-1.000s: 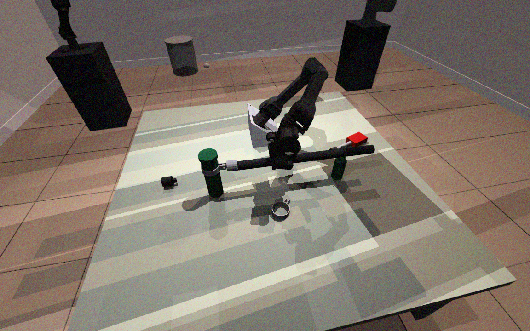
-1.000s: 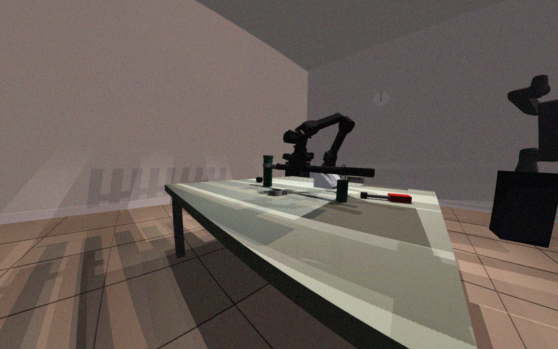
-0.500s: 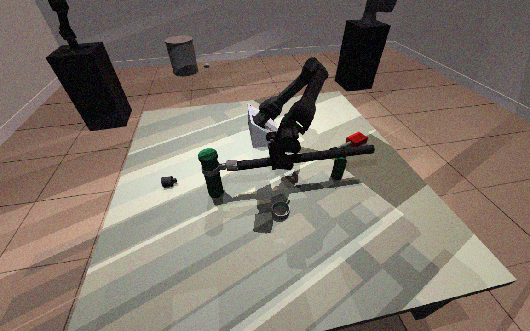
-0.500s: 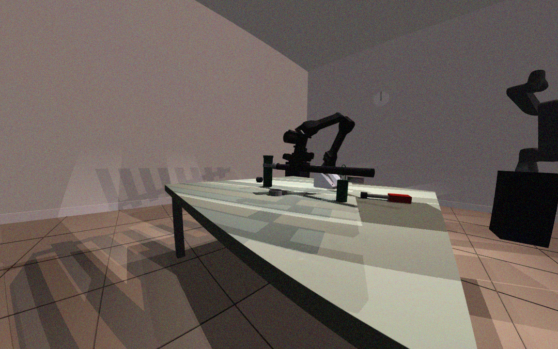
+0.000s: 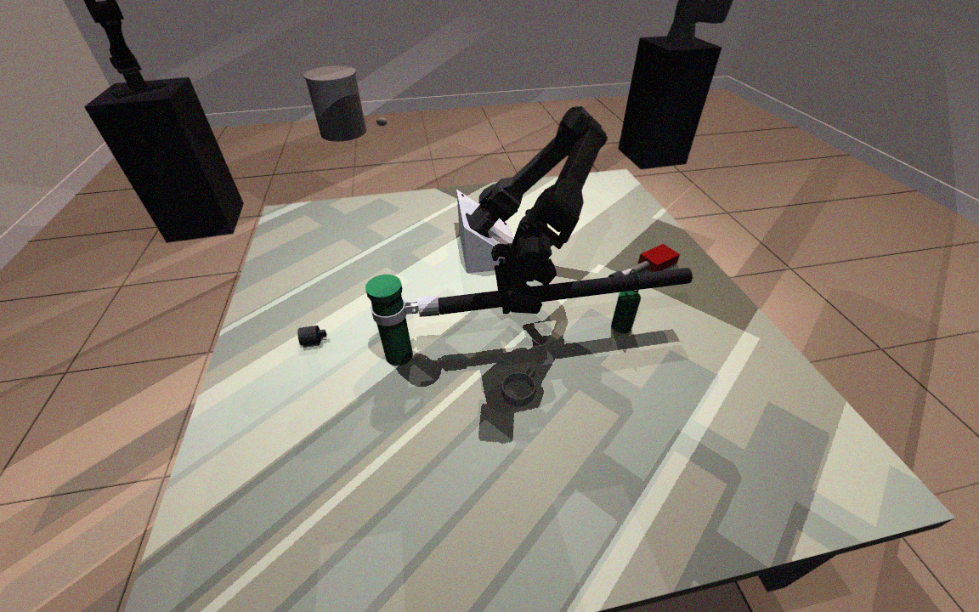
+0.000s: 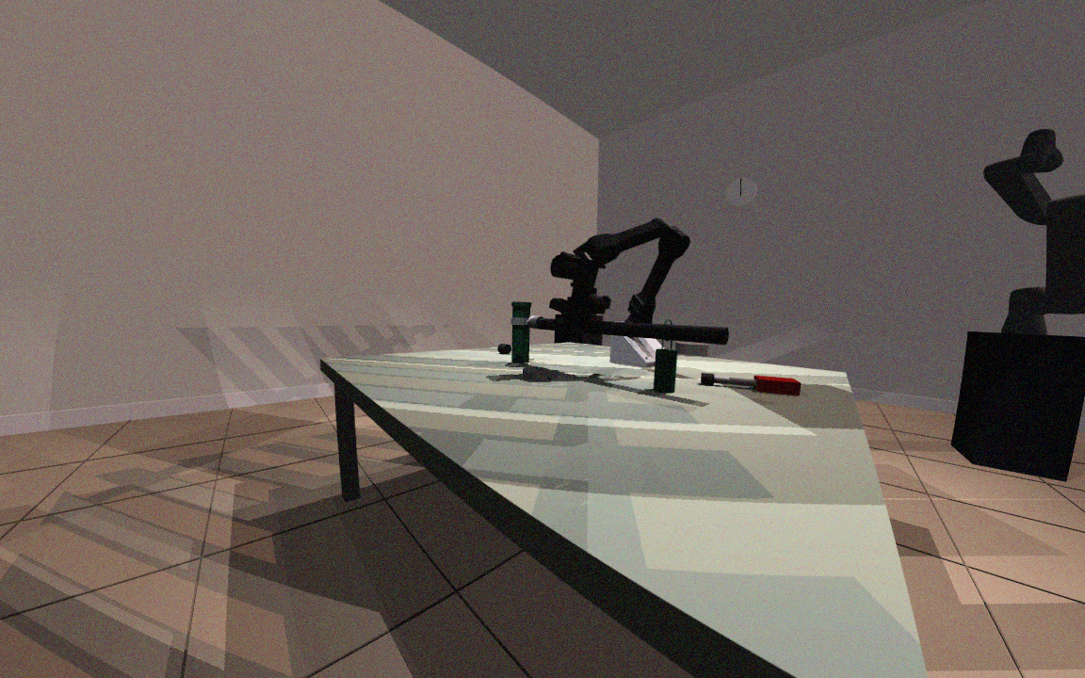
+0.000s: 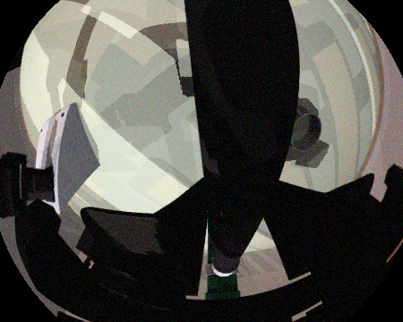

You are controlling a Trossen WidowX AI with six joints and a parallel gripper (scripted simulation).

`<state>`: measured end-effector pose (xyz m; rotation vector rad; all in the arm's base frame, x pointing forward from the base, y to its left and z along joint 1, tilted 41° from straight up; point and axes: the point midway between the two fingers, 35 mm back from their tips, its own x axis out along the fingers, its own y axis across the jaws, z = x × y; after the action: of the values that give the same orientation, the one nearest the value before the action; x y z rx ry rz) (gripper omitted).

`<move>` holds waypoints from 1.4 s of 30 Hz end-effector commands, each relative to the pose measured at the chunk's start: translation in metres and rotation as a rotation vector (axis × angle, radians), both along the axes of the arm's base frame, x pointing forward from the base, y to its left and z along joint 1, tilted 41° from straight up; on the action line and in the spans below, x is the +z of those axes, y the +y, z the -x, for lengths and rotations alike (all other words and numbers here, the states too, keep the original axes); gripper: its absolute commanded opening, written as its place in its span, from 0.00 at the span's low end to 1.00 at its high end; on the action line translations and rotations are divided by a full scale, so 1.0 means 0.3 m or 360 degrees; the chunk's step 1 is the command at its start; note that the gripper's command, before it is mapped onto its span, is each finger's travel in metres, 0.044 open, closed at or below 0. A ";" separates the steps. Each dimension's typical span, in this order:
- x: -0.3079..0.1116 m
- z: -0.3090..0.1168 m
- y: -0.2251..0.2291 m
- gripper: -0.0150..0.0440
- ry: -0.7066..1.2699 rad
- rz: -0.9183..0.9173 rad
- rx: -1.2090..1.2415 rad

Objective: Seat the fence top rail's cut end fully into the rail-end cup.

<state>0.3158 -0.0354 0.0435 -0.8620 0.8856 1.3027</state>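
The black rail (image 5: 591, 288) (image 6: 681, 331) (image 7: 246, 89) runs nearly level from the small green post (image 5: 625, 312) (image 6: 664, 372), whose thin loop goes around it, to the big green post (image 5: 395, 341) (image 6: 520, 346) (image 7: 222, 285). The light rail-end cup (image 5: 427, 306) (image 6: 534, 322) hangs on the grey brace band (image 5: 388, 314) (image 6: 519, 321), up near the post's cap (image 5: 383, 286). The rail's cut end meets the cup's mouth; how deep it sits inside cannot be told. My gripper (image 5: 521, 298) (image 7: 229, 181) is shut on the rail at its middle, nearer the big post.
A loose grey ring band (image 5: 518, 388) (image 7: 307, 130) lies in front of the rail. A small black fitting (image 5: 310, 335) (image 6: 503, 347) lies left of the big post. A red-handled tool (image 5: 659, 257) (image 6: 776, 385) lies behind the small post. A grey-white slanted stand (image 5: 475, 247) (image 7: 77, 156) is behind the gripper.
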 end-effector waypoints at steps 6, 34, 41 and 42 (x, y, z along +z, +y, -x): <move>-0.003 0.005 -0.022 0.25 0.0004 0.0020 -0.0006; -0.002 0.001 -0.001 0.25 0.0000 -0.0014 0.0006; -0.003 0.001 -0.003 0.25 0.0000 -0.0014 0.0006; -0.004 0.001 -0.004 0.25 0.0000 -0.0014 0.0006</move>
<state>0.3156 -0.0355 0.0428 -0.8563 0.8772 1.3099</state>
